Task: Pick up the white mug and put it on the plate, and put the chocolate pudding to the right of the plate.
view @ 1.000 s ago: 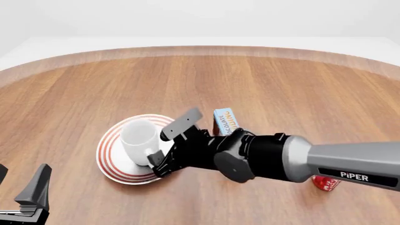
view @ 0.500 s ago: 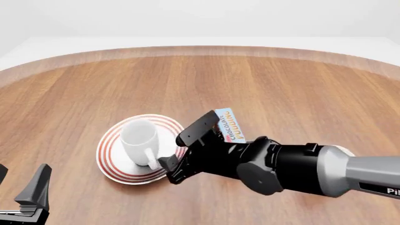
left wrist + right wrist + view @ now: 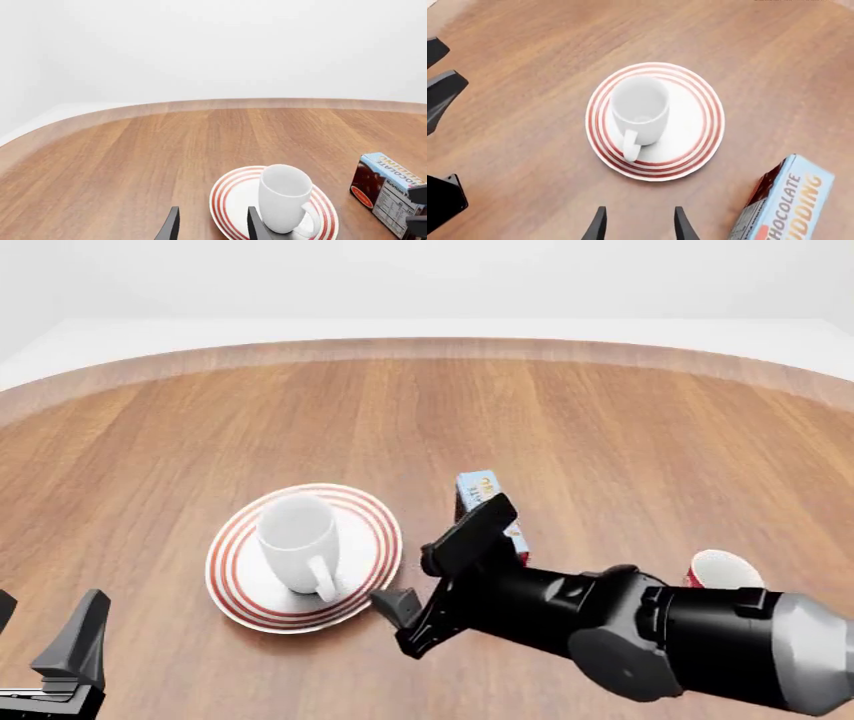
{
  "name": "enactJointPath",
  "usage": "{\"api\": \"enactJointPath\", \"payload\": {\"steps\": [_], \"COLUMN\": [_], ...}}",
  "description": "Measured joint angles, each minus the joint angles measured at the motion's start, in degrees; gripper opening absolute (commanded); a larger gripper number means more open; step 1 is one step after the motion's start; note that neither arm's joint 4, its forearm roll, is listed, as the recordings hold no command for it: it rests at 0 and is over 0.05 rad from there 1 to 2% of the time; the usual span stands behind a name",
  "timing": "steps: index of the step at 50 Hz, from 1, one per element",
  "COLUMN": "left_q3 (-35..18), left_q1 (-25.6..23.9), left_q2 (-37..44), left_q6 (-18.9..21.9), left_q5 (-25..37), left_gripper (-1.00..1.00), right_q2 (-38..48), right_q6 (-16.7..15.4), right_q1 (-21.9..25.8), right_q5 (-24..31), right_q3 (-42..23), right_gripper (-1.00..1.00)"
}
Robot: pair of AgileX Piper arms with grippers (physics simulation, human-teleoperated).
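1. We find the white mug (image 3: 300,540) standing upright on the plate (image 3: 240,585), mouth up, its loop handle turned toward the arms' side of the table. In the right wrist view the mug (image 3: 639,111) sits a little off the plate's middle, toward its left half as the front view has it, with red rings (image 3: 710,115) bare all round it.

2. The plate rests flat on the wooden table (image 3: 601,420), left of centre in the front view.

3. The chocolate pudding (image 3: 478,487) stands on the table just to the right of the plate, apart from its rim. Most of the box is hidden behind the right arm in the front view; the left wrist view shows it (image 3: 387,192) upright, dark side toward the mug.

4. The right gripper (image 3: 430,582) hangs above the table between plate and box, its jaws spread with nothing between them. Its two fingertips (image 3: 597,226) show apart in its own wrist view.

5. The left gripper (image 3: 60,655) sits low at the near left corner, well clear of the plate. Its jaws are spread and empty in the left wrist view.

6. A red mug (image 3: 723,570) shows behind the right arm, right of the box; we see little but its rim, so its pattern is uncertain.
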Motion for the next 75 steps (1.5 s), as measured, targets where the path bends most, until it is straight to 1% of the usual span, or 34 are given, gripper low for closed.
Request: {"api": "enactJointPath", "payload": {"steps": [24,43,59,69,75], "left_q3": [0.0,0.0,0.0,0.0,0.0], "left_q1": [0.0,0.0,0.0,0.0,0.0], "left_q2": [0.0,0.0,0.0,0.0,0.0], "left_q6": [0.0,0.0,0.0,0.0,0.0], "left_q5": [0.0,0.0,0.0,0.0,0.0], "left_gripper": [1.00,1.00,1.00,1.00,1.00], "right_q2": [-10.2,-19.0,-28.0,-34.0,-38.4], "right_q6": [-0.7,0.4,1.6,2.0,2.3], "right_q1": [-1.1,-2.9,-4.8,-6.0,-7.0], "right_q5": [-5.4,-7.6,-7.3,-5.6,-3.3], "right_q3": [11.6,20.3,27.2,30.6,32.3], "right_gripper": [1.00,1.00,1.00,1.00,1.00]}}
